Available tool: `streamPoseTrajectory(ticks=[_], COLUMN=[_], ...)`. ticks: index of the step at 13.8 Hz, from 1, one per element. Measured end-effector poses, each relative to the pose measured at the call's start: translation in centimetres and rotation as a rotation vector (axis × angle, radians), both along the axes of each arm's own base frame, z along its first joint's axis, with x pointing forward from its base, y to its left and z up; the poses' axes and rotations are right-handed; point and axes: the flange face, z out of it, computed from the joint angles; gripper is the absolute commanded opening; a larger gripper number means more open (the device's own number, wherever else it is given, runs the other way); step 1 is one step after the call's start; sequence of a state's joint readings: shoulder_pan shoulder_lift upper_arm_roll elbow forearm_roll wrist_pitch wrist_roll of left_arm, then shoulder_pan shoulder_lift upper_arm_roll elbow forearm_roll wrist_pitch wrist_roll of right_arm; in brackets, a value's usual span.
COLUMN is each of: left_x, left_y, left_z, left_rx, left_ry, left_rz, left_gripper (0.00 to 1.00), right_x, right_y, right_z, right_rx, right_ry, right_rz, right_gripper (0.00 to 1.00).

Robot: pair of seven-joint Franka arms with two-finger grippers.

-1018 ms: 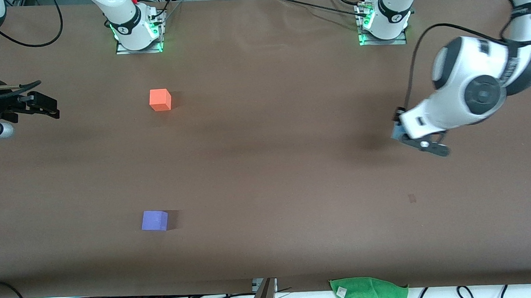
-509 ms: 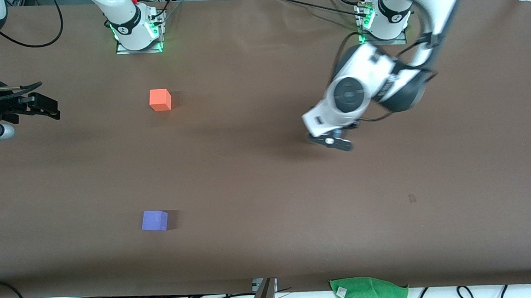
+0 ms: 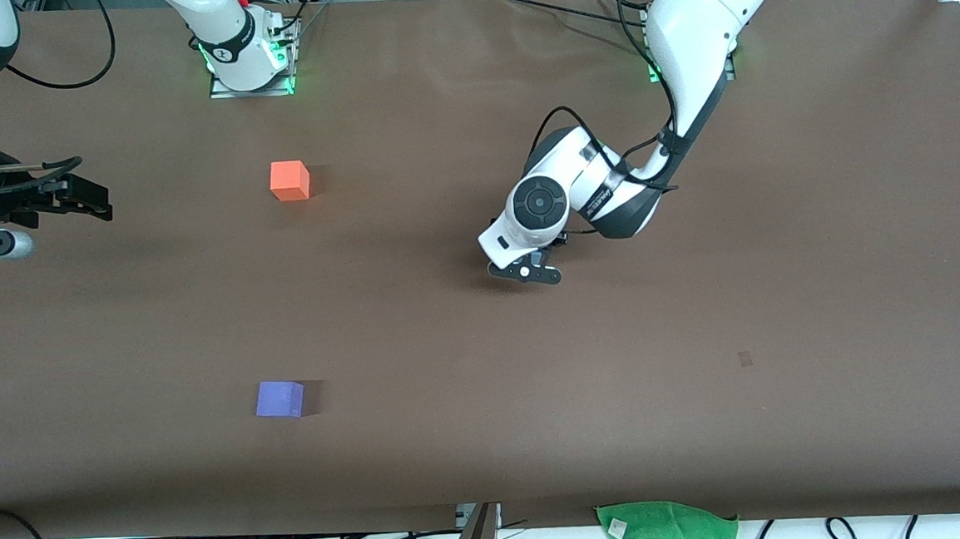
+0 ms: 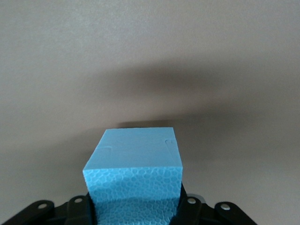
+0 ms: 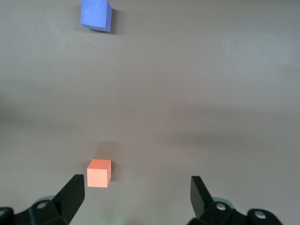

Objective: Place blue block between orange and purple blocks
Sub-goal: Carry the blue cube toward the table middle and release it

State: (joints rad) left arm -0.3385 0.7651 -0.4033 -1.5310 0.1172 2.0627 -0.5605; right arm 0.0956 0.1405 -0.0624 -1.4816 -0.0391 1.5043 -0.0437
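Note:
My left gripper (image 3: 525, 271) is shut on the sky-blue block (image 4: 133, 173) and holds it low over the middle of the brown table (image 3: 471, 403). In the front view the wrist hides the block. The orange block (image 3: 290, 181) sits toward the right arm's end, close to the right arm's base. The purple block (image 3: 279, 398) lies nearer the front camera, roughly in line with it. My right gripper (image 3: 76, 198) is open and empty, waiting at the right arm's end of the table. Its wrist view shows the orange block (image 5: 99, 173) and the purple block (image 5: 96, 14).
A green cloth (image 3: 667, 529) lies at the table's edge nearest the front camera. Cables hang along that edge. The two arm bases (image 3: 246, 63) (image 3: 687, 48) stand at the edge farthest from the camera. A small dark mark (image 3: 745, 359) is on the table.
My left arm has swept from the left arm's end of the table to over its middle, carrying the blue block. The right arm has barely moved. The orange and purple blocks have not moved.

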Motion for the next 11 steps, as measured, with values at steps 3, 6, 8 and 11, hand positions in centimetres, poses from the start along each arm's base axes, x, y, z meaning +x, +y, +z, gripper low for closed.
streamPoseTrajectory(ticks=[3,6,8,11], left_x=[-0.2,-0.7,-0.8,-0.3], left_y=[-0.1,-0.5,-0.6,-0.5], left_z=[-1.4,-2.2,-2.3,-1.8], left_rx=[0.014,0.039,0.044,0.042], left_ry=[0.000,-0.002,-0.001,-0.008], left_rz=[-0.015,0.004,0.020,0.033], left_gripper=[0.84,1.00,1.00,1.00], right_x=[0.4,0.7,0.9,1.1], right_y=[0.0,0.1,0.2,0.3], right_z=[-0.5,-1.0,-1.5,-2.1], right_rx=[0.000,-0.001,-0.001,-0.001], right_ry=[-0.001,0.000,0.008,0.017], right_rz=[0.001,0.001,0.002,0.005], right_gripper=[1.00,1.00,1.00,1.00])
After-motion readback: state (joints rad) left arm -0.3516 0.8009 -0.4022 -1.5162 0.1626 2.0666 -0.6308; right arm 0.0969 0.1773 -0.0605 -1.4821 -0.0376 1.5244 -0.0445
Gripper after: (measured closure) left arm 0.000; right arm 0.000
